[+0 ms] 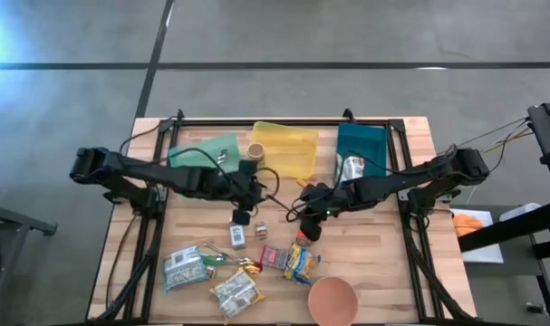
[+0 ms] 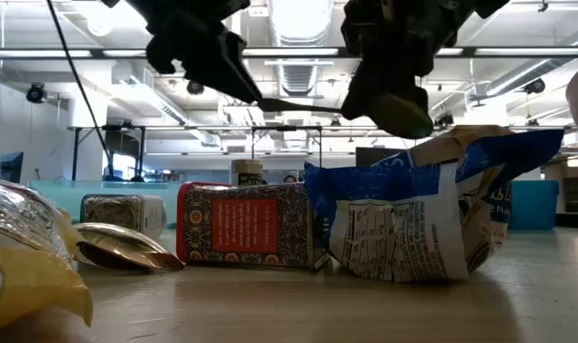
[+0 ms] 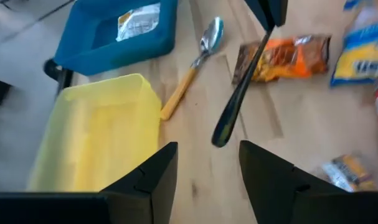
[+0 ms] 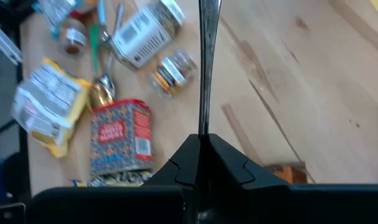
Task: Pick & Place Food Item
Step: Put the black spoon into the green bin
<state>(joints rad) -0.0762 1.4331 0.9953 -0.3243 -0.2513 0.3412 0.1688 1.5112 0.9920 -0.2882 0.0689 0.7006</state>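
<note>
1. Clearly, the right end effector (image 1: 303, 206) is clenched on a dark spoon (image 4: 207, 68), held above the surface (image 1: 374, 263) at mid-table.
2. The left end effector (image 3: 207, 171) hangs released just beside the spoon's far end.
3. Food packets lie below: a red box (image 4: 120, 135) and a yellow bag (image 4: 48, 106).
4. Yellow bin (image 1: 285, 147) and blue bin (image 1: 361, 141) sit behind.

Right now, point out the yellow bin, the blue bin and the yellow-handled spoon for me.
yellow bin (image 3: 95, 140), left wrist view, on its inner floor.
blue bin (image 3: 92, 53), left wrist view, on its outer wall.
yellow-handled spoon (image 3: 182, 92), left wrist view, on the handle.
</note>
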